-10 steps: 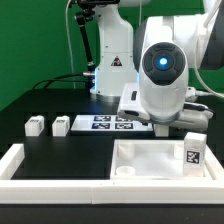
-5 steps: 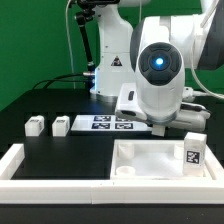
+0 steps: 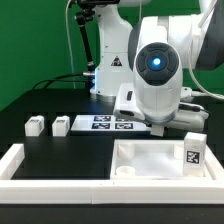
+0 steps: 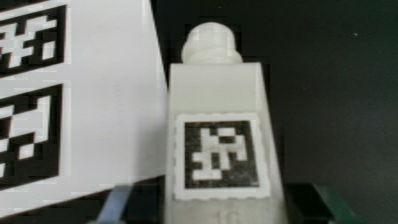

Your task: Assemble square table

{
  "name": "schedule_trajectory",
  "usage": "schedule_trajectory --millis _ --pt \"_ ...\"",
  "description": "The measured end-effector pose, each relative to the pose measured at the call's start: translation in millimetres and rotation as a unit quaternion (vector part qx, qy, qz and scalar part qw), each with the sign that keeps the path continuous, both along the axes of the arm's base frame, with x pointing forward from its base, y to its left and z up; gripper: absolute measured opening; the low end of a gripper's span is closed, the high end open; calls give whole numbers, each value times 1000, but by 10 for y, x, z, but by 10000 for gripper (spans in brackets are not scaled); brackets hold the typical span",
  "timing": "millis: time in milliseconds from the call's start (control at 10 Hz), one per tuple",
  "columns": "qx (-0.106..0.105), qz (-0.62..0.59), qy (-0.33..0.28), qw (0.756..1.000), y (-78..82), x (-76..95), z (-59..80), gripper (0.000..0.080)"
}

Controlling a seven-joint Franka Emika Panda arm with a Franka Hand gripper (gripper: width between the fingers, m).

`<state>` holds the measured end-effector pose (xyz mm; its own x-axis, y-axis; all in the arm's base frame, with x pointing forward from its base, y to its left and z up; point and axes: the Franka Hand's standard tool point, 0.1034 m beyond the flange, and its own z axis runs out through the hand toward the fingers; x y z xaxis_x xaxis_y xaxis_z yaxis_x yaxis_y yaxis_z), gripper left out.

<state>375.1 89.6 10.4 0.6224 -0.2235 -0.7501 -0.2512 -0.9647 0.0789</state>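
On the leg (image 4: pixel 217 110), a black-and-white tag (image 4: pixel 221 152).

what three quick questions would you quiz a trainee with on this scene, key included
1. How many legs lie to the exterior view's left of the marker board?
2. True or false: one leg stands upright on the tabletop.
3. In the wrist view, the leg at the gripper lies beside: A the marker board, B the tabletop, C a cup.
Key: 1 two; 2 true; 3 A.
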Motion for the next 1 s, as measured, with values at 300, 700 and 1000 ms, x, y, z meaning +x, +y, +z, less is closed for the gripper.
schedule_trajectory --millis 300,700,1000 --pt "15 -2 2 1000 -292 275 802 290" --pt "3 23 -28 999 -385 328 974 290" --pt "-15 52 -114 992 -293 672 914 290"
